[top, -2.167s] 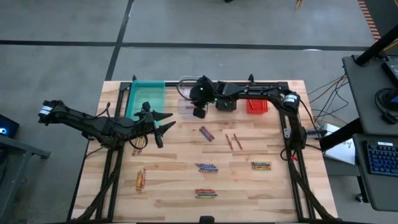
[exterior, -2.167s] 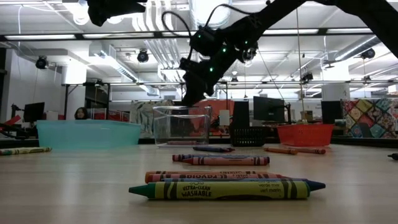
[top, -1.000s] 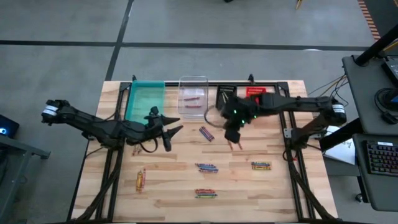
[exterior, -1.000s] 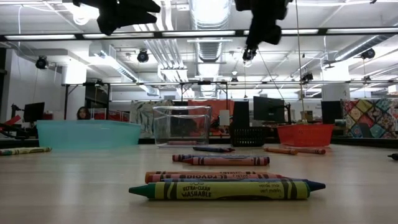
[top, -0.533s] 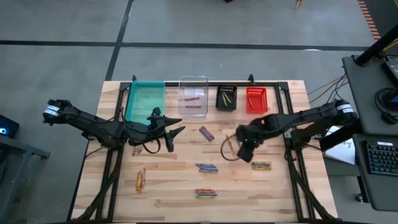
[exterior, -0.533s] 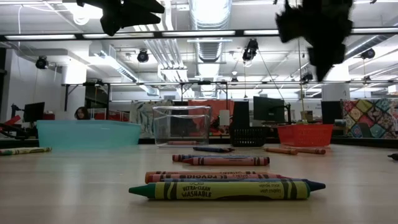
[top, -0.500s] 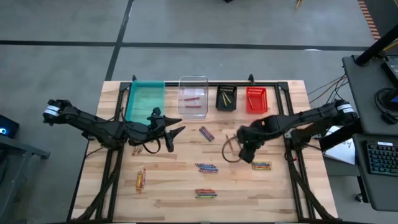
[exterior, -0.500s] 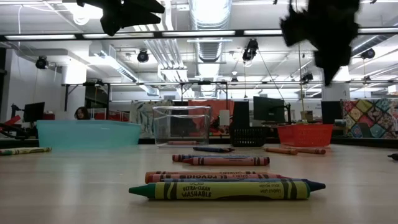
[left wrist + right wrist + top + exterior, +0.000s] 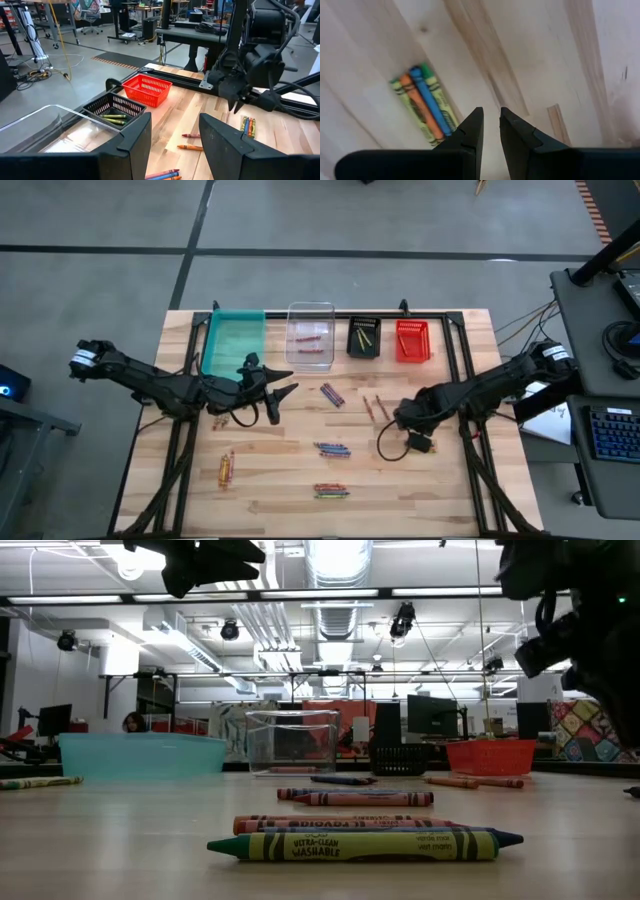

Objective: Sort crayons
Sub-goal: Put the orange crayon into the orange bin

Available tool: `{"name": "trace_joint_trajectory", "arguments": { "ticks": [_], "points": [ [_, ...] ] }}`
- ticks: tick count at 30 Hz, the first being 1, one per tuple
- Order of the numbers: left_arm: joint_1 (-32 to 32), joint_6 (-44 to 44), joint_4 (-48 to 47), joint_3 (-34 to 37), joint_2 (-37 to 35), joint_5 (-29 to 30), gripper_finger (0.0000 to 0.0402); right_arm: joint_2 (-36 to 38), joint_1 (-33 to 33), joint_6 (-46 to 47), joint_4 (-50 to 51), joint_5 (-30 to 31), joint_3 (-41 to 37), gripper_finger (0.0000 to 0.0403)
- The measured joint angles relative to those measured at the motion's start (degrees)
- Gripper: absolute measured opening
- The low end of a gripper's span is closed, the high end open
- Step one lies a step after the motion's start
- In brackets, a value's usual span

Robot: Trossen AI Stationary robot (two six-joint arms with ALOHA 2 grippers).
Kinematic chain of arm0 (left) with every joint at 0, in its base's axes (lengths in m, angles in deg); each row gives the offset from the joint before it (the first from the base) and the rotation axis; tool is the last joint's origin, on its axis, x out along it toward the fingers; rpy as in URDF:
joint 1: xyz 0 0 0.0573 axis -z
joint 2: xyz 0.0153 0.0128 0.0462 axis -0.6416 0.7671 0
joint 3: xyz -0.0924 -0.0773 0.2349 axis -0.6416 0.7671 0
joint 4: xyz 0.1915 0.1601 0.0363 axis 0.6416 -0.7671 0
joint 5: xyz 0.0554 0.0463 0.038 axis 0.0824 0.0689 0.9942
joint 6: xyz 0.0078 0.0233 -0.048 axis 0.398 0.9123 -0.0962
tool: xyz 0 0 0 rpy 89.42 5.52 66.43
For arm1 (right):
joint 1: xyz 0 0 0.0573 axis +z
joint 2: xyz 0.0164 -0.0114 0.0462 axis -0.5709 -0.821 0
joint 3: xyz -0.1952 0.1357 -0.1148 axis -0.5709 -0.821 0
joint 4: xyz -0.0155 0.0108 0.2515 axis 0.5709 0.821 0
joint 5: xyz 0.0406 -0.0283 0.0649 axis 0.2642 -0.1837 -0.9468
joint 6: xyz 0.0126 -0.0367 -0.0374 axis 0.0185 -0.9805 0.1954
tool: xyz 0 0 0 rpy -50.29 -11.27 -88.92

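Note:
Crayons lie in small groups on the wooden table: a blue and red group, two red ones, mixed groups and a yellow-orange group. My right gripper points down over another group of several crayons near the right side. Its fingers stand a narrow gap apart with nothing between them, beside that group and not touching it. My left gripper hovers open and empty by the teal bin, pointing toward the table's right.
Along the far edge stand the teal bin, a clear bin with red crayons, a black basket with yellow ones and a red basket. Bare wood lies between the crayon groups. The left wrist view shows my right gripper farther off.
My right gripper has swung from over the two red crayons in the middle toward the table's right and near edges. It has sunk and tipped down over the crayon group there. Its finger gap looks the same.

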Motion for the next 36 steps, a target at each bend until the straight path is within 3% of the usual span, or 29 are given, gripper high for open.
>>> {"name": "trace_joint_trajectory", "arguments": {
  "ticks": [12,19,24,29,36],
  "points": [
    [0.0,1.5,0.0,0.0,0.0,0.0,0.0149,0.0,0.0,1.0,-0.3,0.1,-0.5,0.0052],
    [-0.1,10.1,-0.1,-0.1,0.0,0.0,0.0149,3.7,-1.8,-1.0,-7.0,14.0,-0.6,0.0052],
    [-1.3,22.2,0.0,-1.9,0.1,0.0,0.0149,9.1,-8.2,-6.1,-16.5,19.2,-0.6,0.0052],
    [-5.2,34.2,-0.6,-3.2,0.0,0.0,0.0149,13.9,-18.3,-14.8,-29.0,19.7,-0.6,0.0052],
    [-10.1,30.6,-0.5,-3.6,0.0,-2.8,0.0149,15.6,-27.4,-16.8,-36.2,19.5,-0.6,0.0052]
  ]
}}
